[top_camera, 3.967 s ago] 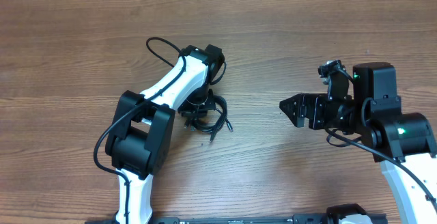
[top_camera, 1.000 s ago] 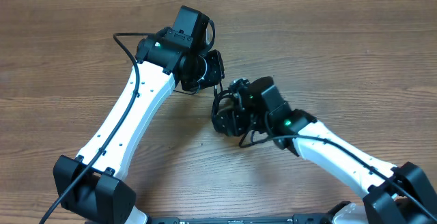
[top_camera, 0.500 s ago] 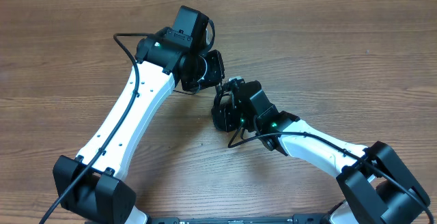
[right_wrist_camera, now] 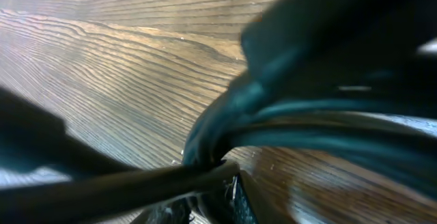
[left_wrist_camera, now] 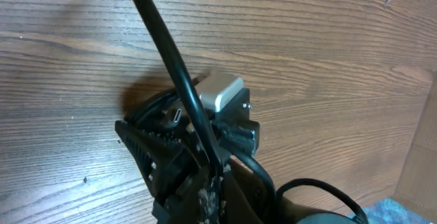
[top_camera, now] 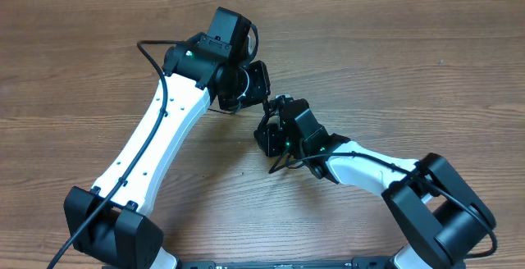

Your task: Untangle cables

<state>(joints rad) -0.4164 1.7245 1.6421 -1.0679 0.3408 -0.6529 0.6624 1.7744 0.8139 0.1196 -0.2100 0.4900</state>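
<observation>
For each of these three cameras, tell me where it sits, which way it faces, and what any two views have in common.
Overhead: above the table, looking straight down; both arms show, left gripper and right gripper close together mid-table.
Left wrist: on the left arm, looking down past its own fingers at the cables and the right gripper's silvery camera.
Right wrist: on the right arm, pressed close to blurred cables above the wood; little of its own gripper is clear.
Shared: both wrist views show the cables and table.

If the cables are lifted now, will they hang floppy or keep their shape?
Probably floppy: the cables are thin and curve in tight loops. Likely light, being so thin. They may swing or snag.
</observation>
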